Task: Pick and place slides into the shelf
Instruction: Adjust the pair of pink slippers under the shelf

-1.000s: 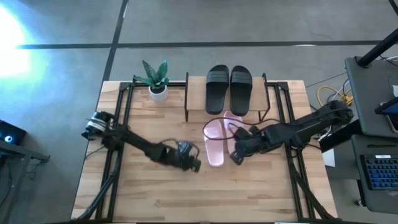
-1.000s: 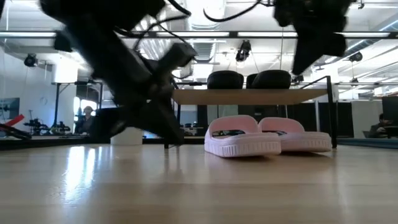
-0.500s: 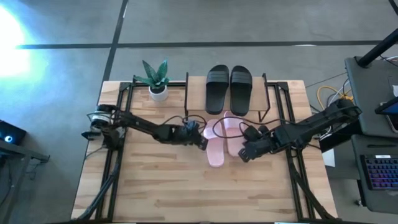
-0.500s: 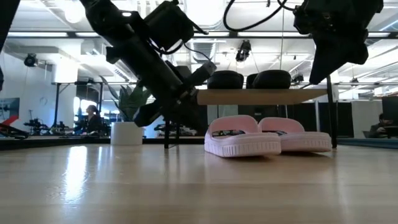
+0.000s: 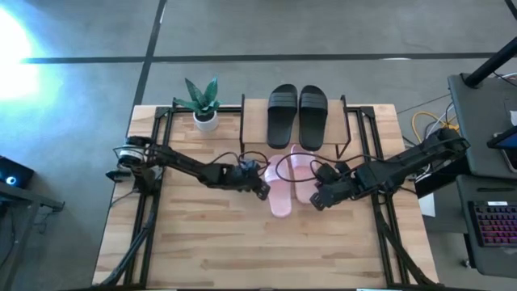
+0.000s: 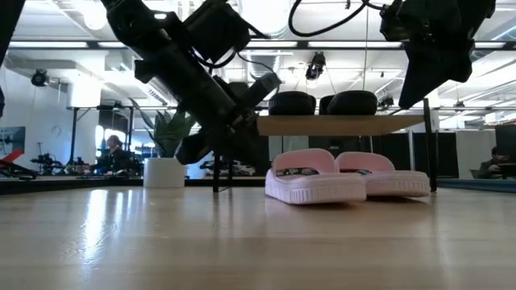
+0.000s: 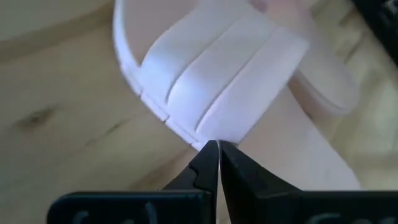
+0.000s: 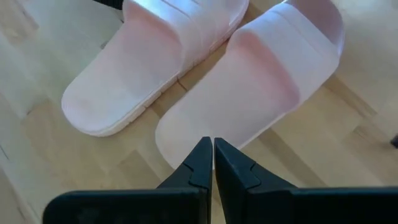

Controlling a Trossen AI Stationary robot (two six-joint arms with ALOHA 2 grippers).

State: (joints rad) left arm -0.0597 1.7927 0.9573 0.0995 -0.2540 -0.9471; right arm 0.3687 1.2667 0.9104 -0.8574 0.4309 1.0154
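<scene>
A: What has changed over the last second?

B: On the table (image 5: 202, 242), the left claw (image 5: 262, 192) has swung in from the lower middle of the frame to the pink slides (image 5: 280, 194), tips pressed together just beside the nearer one's strap. The right claw (image 5: 317, 201), also pressed together and holding nothing, has shifted only a little, staying at the other pink slide's side.

A: Meaning?

B: Likely a nudge to push them under the shelf (image 5: 292, 139).

A: Count?

B: One shelf, two black slides (image 5: 297, 113) on top, two pink partly under its front edge.
</scene>
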